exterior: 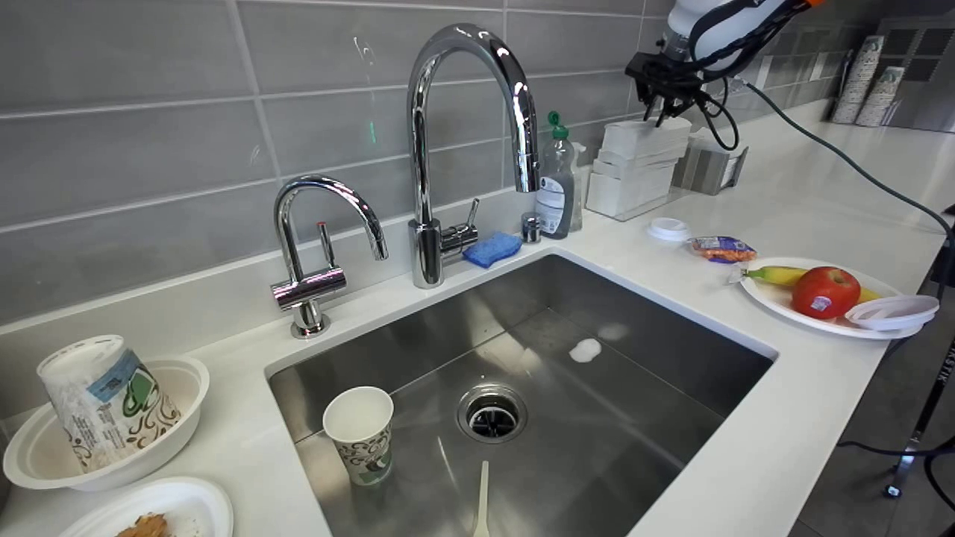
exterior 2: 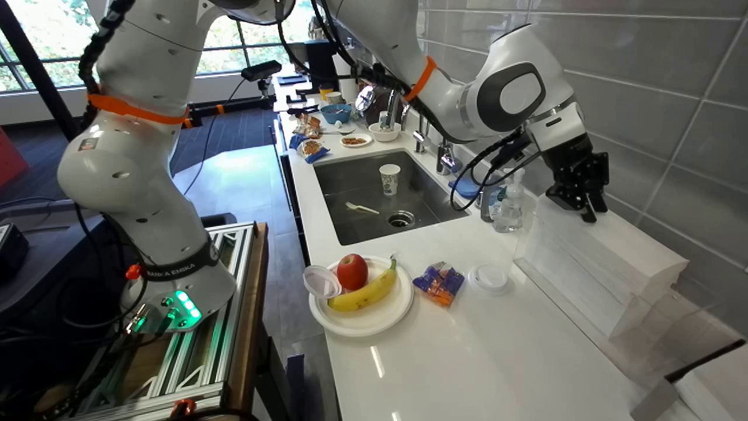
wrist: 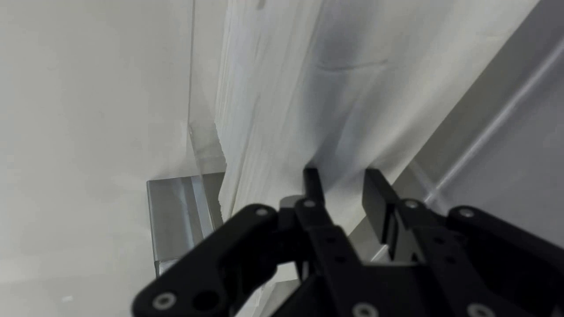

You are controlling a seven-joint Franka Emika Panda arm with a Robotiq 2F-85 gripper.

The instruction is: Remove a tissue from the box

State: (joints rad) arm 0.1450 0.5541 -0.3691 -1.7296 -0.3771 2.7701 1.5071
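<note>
- Wrist view: gripper (wrist: pixel 340 174) stood with jaws spread, low center of frame, over the tissue stack (wrist: pixel 308 110); nothing visibly pinched, contact couldn't be told.
- Top sheet (wrist: pixel 392 88) was probably light, limp, easy to tear; best hold likely a gentle pinch near the crease (wrist: pixel 352 66), upper center, so several sheets wouldn't come together.
- Looked white, flat, many thin layers.
- In an exterior view: stack (exterior: pixel 634 171) sat upper right, layers uneven.
- In an exterior view: stack (exterior 2: pixel 584 257) ran along right side, in a clear box (exterior 2: pixel 672 330).
</note>
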